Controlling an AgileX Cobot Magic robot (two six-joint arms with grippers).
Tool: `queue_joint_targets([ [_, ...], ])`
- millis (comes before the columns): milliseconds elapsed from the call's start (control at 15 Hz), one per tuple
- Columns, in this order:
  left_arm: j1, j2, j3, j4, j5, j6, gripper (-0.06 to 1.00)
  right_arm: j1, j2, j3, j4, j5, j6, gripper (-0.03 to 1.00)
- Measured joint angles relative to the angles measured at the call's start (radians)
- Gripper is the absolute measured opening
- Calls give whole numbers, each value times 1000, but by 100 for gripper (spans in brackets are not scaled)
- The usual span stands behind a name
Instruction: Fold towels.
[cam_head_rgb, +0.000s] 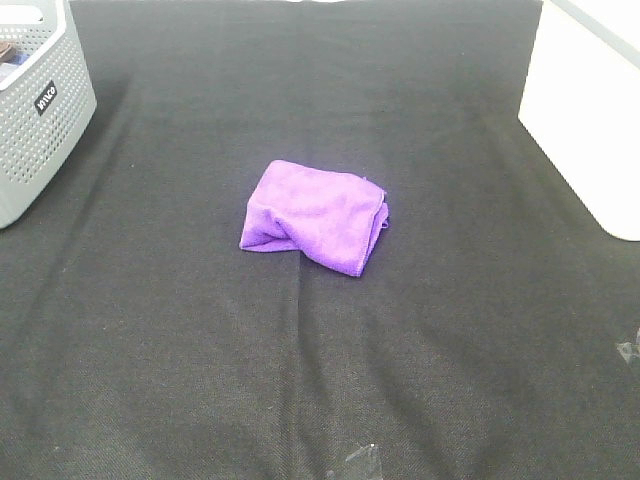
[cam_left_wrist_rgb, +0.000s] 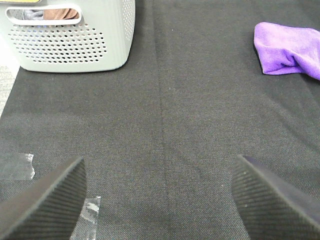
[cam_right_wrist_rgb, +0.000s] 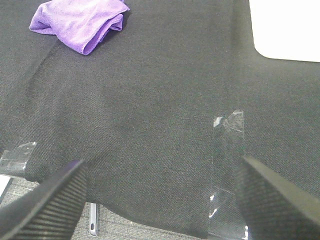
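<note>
Mid-table, your purple towel (cam_head_rgb: 315, 215) sits bunched in a loose bundle on the black cloth-covered table (cam_head_rgb: 300, 380), probably so either arm can reach it. Left gripper (cam_left_wrist_rgb: 160, 200) and right gripper (cam_right_wrist_rgb: 160, 200) are both spread wide, holding nothing, well back from it. Wrist views add what overhead misses: clothes inside the grey perforated basket (cam_left_wrist_rgb: 75, 40) at the table's far-left corner (plus clear tape (cam_right_wrist_rgb: 227, 165) near the front edge).

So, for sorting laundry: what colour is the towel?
Bright purple towel, clearest in the exterior high view.
</note>
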Motion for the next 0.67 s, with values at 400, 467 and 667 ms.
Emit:
queue_joint_targets([
  [400, 9, 0, 0, -1, 0, -3, 76, 0, 0, 0, 2, 0, 0, 78],
  [467, 9, 0, 0, -1, 0, -3, 76, 0, 0, 0, 2, 0, 0, 78],
  [667, 9, 0, 0, -1, 0, -3, 76, 0, 0, 0, 2, 0, 0, 78],
])
